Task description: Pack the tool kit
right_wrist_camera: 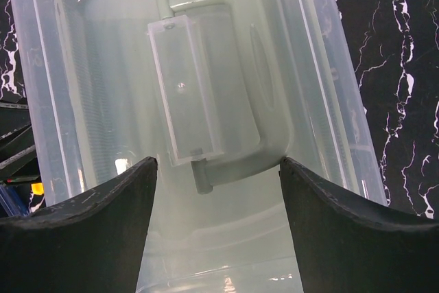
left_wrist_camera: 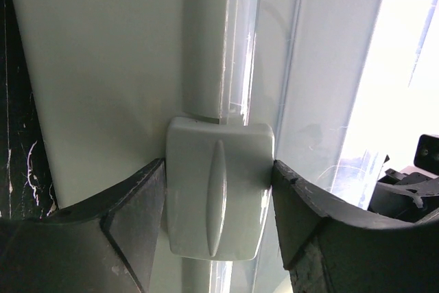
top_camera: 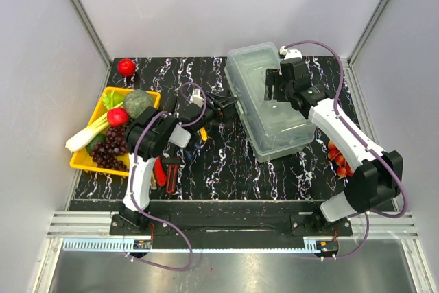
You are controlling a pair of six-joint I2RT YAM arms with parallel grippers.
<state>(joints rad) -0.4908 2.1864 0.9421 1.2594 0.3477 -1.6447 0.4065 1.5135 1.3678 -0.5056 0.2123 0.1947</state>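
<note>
honestly the sketchy bit is the left gripper (left_wrist_camera: 218, 190) pinching the side latch (left_wrist_camera: 218, 197) of the clear toolbox (top_camera: 271, 101) mid-table while the right gripper (right_wrist_camera: 218, 190) hangs open over its handle (right_wrist_camera: 206, 94): one slip and the box skids.

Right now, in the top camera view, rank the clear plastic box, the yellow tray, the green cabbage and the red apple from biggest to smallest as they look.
1. Clear plastic box
2. Yellow tray, partly hidden by the left arm
3. Green cabbage
4. Red apple
</note>
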